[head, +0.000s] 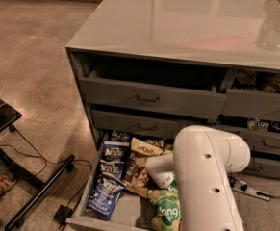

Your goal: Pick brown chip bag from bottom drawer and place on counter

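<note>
Bottom drawer [88, 189] open, gripper [152, 169] down inside it at the brown chip bag [140, 152], which lies mid-drawer right of the blue bags [108, 172] (grip state: cannot tell); lift and transfer to counter [178, 23] not yet done.

**Crinkly brown chip bag [137, 167] lay in the pulled-out grey metal bottom drawer [88, 190]**

The brown chip bag lay flat, its cream-yellow top band toward the cabinet and its brown body toward the drawer's front. The wide, shallow bottom drawer, lowest of its stack, stood fully open. The pincer [155, 171] was down inside it, at the bag's right side. Above lay the large, glossy, reflective grey tabletop [178, 25].
</note>
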`<state>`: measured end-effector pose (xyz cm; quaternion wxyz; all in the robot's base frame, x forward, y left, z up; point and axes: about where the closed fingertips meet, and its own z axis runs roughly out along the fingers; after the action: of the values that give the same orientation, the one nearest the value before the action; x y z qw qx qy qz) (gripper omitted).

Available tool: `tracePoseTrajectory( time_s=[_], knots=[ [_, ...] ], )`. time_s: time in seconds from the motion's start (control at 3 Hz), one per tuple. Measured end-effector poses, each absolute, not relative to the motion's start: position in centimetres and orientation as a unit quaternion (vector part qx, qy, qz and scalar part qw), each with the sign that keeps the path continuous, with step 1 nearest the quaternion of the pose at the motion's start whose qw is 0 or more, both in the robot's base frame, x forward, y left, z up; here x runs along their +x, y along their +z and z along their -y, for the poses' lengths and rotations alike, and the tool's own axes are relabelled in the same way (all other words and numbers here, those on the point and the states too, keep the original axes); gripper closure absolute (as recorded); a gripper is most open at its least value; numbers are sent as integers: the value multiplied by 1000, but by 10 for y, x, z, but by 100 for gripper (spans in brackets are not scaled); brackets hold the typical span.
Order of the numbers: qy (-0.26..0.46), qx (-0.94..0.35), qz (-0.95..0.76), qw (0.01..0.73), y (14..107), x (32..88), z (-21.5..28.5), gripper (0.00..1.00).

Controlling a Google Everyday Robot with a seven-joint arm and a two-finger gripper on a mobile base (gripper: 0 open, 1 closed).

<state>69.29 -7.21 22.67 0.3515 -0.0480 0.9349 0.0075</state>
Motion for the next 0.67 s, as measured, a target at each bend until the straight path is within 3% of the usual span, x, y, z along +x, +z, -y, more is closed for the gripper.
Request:
tracePoseTrajectory(
  time_s=[0.33, 0.67],
  knots=[
    [9, -40, -936, 349, 221, 693, 76, 12],
    [15, -51, -938, 343, 217, 691, 66, 18]
  ],
)
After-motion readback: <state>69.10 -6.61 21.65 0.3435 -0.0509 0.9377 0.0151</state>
